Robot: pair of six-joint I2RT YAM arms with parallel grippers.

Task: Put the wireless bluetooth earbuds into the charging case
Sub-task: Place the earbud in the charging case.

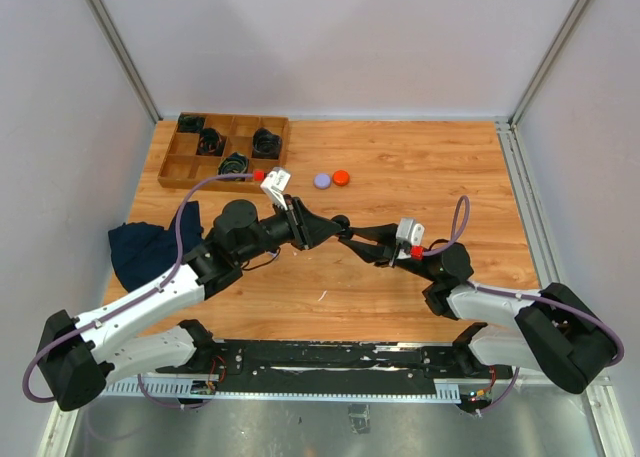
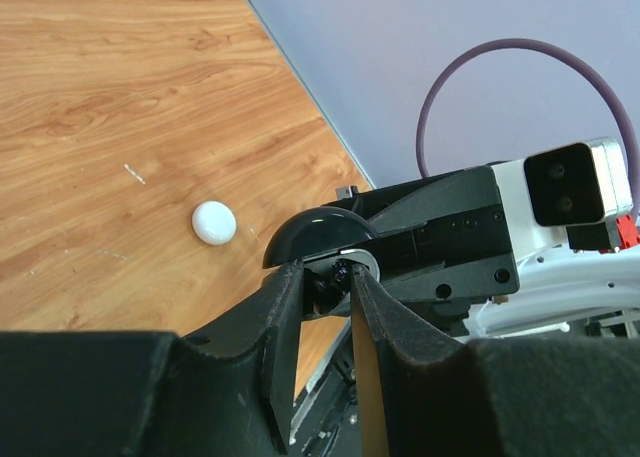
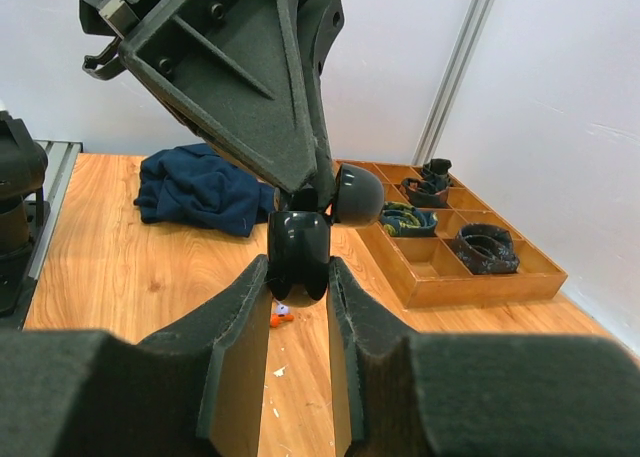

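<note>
Two robot arms meet above the middle of the wooden table [image 1: 420, 167] over a glossy black charging case [image 3: 300, 239]. The right gripper [image 3: 299, 267] clamps the rounded body of the case from both sides, holding it clear of the tabletop. The domed lid [image 3: 357, 192] stands hinged open beside the body.

The left gripper [image 2: 326, 273] reaches in from the opposite side, its fingers only slightly parted. Its tips flank a small dark earbud [image 2: 340, 272] sitting in the mouth of the case against a silvery inner rim. Whether the tips touch the bud cannot be made out.

Below the case, tiny loose earbuds [image 3: 282, 315], one orange and one pale, lie on the wood. A white oval piece [image 2: 214, 222] rests nearby. Farther back are a purple round case [image 1: 322, 180] and an orange round case [image 1: 341, 177], side by side. A wooden tray [image 3: 480, 285] of coiled black cables [image 3: 485, 247] and a dark blue cloth [image 1: 145, 252] are also in view.
</note>
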